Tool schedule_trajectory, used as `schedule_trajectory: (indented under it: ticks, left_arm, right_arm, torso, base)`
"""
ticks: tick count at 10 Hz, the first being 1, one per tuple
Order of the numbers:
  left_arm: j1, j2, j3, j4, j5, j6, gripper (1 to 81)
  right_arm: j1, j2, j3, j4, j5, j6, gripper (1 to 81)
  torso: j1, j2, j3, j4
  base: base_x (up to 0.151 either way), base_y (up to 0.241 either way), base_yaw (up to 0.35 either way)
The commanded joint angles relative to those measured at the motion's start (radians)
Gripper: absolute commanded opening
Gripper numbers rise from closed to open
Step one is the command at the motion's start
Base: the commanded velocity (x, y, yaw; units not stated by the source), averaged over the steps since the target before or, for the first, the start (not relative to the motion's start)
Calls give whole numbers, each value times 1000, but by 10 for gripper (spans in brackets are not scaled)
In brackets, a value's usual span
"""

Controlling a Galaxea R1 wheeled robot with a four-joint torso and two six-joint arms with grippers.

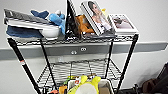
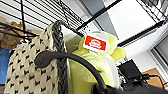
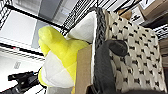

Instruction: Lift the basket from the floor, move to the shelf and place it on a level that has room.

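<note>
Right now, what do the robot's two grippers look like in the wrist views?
The left gripper shows as a slim black curved bar with a rounded, bulb-like tip, running into a black body. The right gripper shows as a thicker, matt dark grey bar, also rounded at the tip. I cannot make out any markings or labels on either.
</note>
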Motion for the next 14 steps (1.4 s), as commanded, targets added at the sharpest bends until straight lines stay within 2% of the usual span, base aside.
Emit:
schedule_trajectory:
  ticks: [1, 5, 6, 9, 12, 14]
  left_arm:
    - [-202, -71, 130, -51, 13, -1, 10]
    - [-379, -137, 205, -158, 52, -1, 10]
    - [-414, -149, 213, -185, 86, -1, 10]
    - [-496, -168, 236, -249, 105, -1, 10]
    - [-557, -165, 219, -285, 130, -1, 10]
    - [-562, -139, 151, -288, 132, -1, 10]
  right_arm:
    - [218, -48, 128, 115, 60, -1, 10]
    - [313, -96, 175, 172, 34, 3, 10]
    - [343, -108, 187, 192, 19, 3, 10]
    - [419, -125, 215, 255, 0, 5, 10]
    - [508, -121, 209, 307, -35, 5, 10]
    - [541, -94, 164, 321, -38, 5, 10]
  torso:
    - [0, 0, 0, 0]
    - [0, 0, 0, 0]
    - [0, 0, 0, 0]
    - [0, 0, 0, 0]
    - [0, 0, 0, 0]
    - [0, 0, 0, 0]
  base:
    - [0, 0, 0]
    - [0, 0, 0]
    - [0, 0, 0]
    - [0, 0, 0]
    - [0, 0, 0]
    - [0, 0, 0]
